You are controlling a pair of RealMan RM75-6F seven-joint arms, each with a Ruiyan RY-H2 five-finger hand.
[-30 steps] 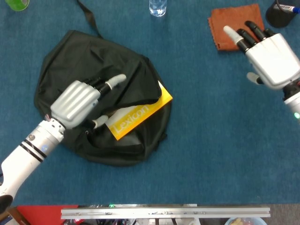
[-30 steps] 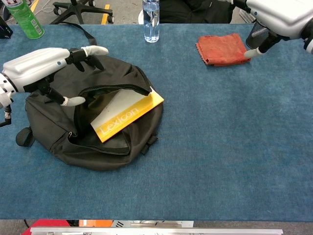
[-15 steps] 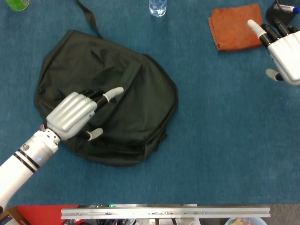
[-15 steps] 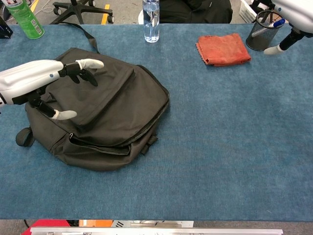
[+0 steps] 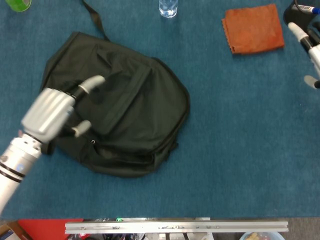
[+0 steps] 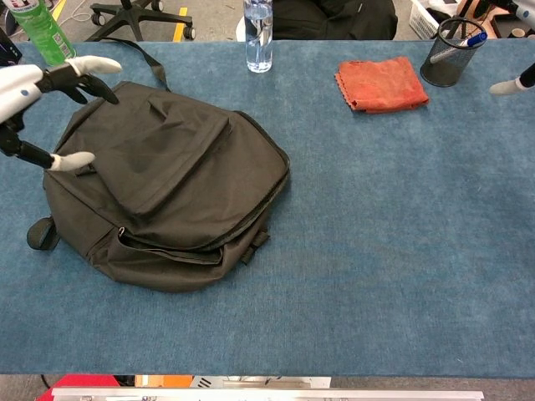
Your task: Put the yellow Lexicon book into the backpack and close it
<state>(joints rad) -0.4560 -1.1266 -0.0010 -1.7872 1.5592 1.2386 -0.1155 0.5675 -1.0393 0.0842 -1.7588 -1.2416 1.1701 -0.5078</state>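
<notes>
The black backpack (image 5: 120, 105) (image 6: 175, 184) lies flat on the blue table, its flap down over the opening. No yellow Lexicon book shows in either view. My left hand (image 5: 52, 112) (image 6: 42, 100) hovers over the backpack's left side, fingers spread and holding nothing. Only the fingertips of my right hand (image 5: 310, 55) (image 6: 510, 83) show at the right edge, apart and with nothing in them. A slit of the opening (image 6: 167, 246) still gapes along the backpack's front side.
An orange cloth (image 5: 254, 27) (image 6: 380, 83) lies at the back right beside a black mesh pen cup (image 6: 450, 57). A clear water bottle (image 6: 258, 33) stands at the back centre, a green bottle (image 6: 38, 33) at the back left. The backpack strap (image 5: 94, 17) trails backward.
The yellow book, sticking out of the backpack a second ago, is now hidden under the dropped flap. My left hand has drawn back to the left; my right hand has withdrawn toward the right edge.
</notes>
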